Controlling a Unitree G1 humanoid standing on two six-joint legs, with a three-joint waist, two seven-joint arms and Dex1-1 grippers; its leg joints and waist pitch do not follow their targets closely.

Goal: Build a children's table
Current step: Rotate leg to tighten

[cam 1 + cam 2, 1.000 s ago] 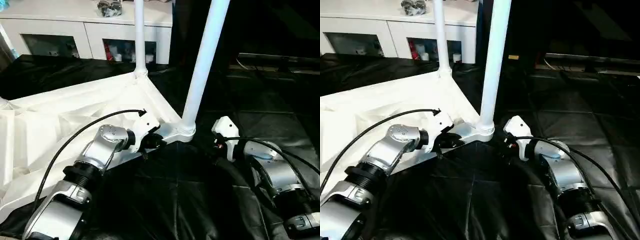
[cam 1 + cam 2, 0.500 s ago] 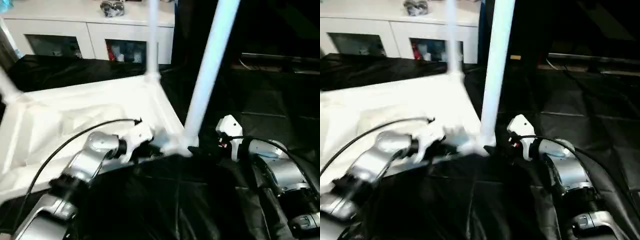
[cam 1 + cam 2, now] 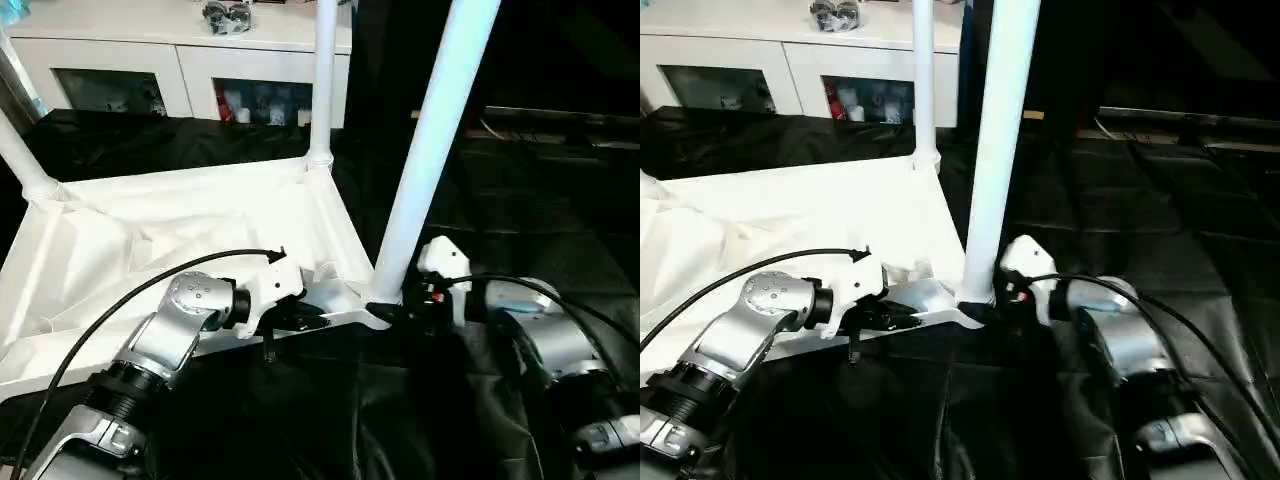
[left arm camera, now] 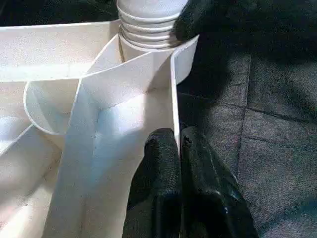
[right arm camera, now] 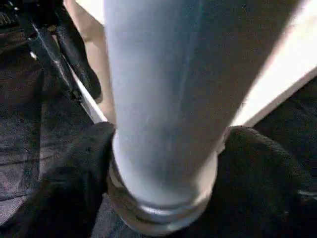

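Note:
The white tabletop (image 3: 180, 240) lies upside down on black cloth, ribbed underside up. Three white legs stand in its corner sockets: the near leg (image 3: 432, 150), the far leg (image 3: 322, 80) and the leg on the left (image 3: 20, 160). My left gripper (image 4: 179, 148) is shut on the tabletop's thin rim wall, just beside the near corner socket (image 4: 148, 25), and it also shows from the head at the left gripper (image 3: 305, 320). My right gripper (image 5: 163, 163) is shut on the base of the near leg (image 5: 163, 89), one black finger (image 5: 79, 168) on each side.
A white cabinet (image 3: 180, 60) with glass doors stands at the back, with small dark objects (image 3: 225, 12) on top. Black cloth (image 3: 540, 220) covers the floor around the tabletop. A black cable (image 3: 130, 300) arcs over my left forearm.
The tabletop has slid toward me and turned, my left gripper moving with it. The far leg has shifted right and the left-hand leg has come into view. The camera also shifted slightly.

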